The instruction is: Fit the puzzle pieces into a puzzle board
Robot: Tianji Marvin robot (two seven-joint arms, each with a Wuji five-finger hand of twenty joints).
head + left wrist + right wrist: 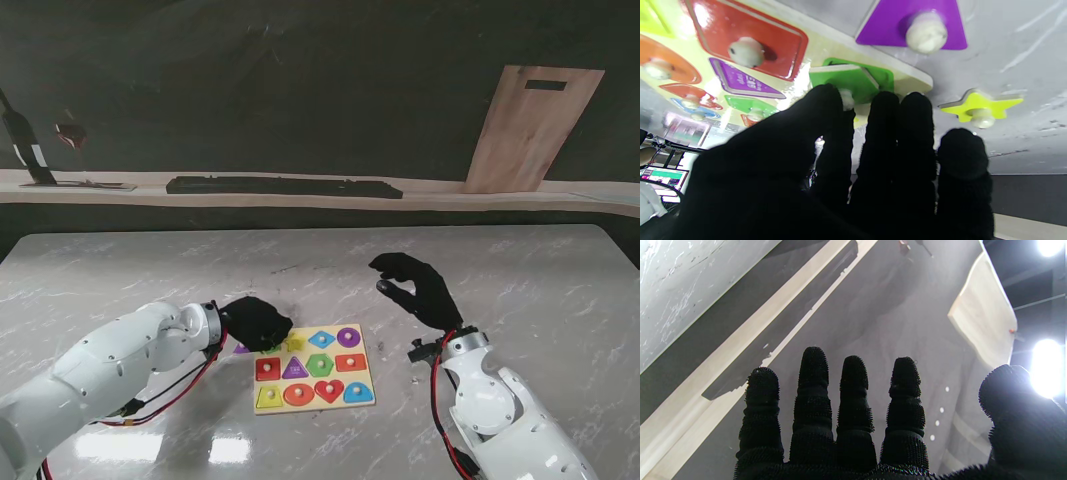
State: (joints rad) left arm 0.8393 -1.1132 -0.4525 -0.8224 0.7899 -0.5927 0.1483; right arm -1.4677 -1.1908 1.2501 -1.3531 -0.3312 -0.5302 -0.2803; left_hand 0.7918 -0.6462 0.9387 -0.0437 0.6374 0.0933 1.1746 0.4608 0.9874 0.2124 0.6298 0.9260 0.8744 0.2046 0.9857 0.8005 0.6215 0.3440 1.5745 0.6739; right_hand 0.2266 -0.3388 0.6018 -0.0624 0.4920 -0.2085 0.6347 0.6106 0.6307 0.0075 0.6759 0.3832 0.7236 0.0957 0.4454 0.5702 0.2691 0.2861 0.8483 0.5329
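From the stand: marble table [120, 270], puzzle board [313, 398] lying flat near the middle, slightly left of centre and close to me, partly filled with coloured pieces in rows. Left hand [256, 322] in a black glove, resting at the board's far left corner, covering that corner. Right hand [415, 288] raised clear of the table, to the right of the board and well apart from it, fingers loosely curled, nothing in it. Along the far edge a ledge with a long dark bar [284, 186], and a wooden cutting board [530, 128] leaning against the dark wall on the right. From the left wrist: fingers [885, 133] bunched around a white knob on a green piece [843, 80], which sits tilted, partly over its green recess at the board's corner and not flush; thumb and forefinger pinching the knob. Beside the board, on bare table, a purple triangle [887, 26] and a yellow star [980, 101], each with a white knob, apart from one another. From the right wrist: fingers [853, 400] slightly apart and loosely curled, thumb out to the side, grasping nothing; only wall, ledge and cutting board [983, 316] behind.
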